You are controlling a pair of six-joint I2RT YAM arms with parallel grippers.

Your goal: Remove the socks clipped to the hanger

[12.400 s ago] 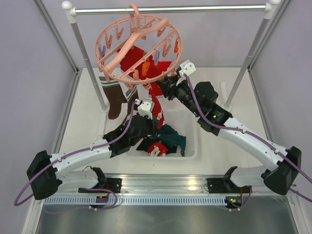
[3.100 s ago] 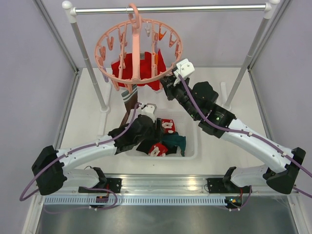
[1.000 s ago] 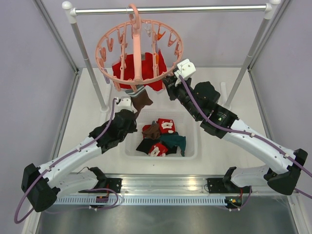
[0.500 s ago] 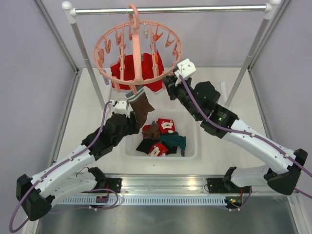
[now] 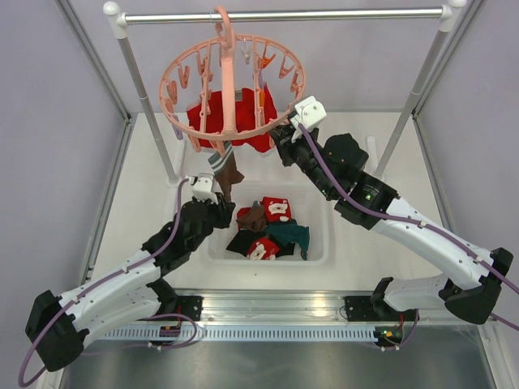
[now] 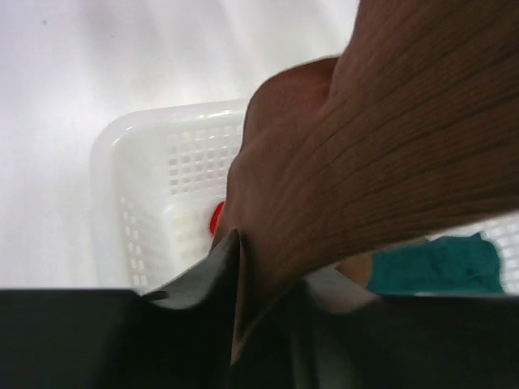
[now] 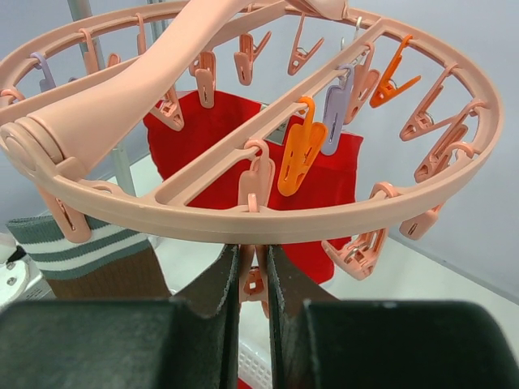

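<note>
While on one hanger, two red socks, one brown sock (left gripper closing on it); right gripper tight on clip.

Ribbed cloth sock, apparently glossy plastic hanger

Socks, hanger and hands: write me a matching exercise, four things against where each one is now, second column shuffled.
Things
1. brown sock
2. red socks
3. teal sock
4. right hand

Places
A. lying in the white basket
B. closed on the hanger, at its near rim
C. hanging clipped under the hanger, touched by neither hand
D. clipped by its striped cuff, lower part between the left hand's closing fingers

Pairs: 1-D, 2-C, 3-A, 4-B
</note>
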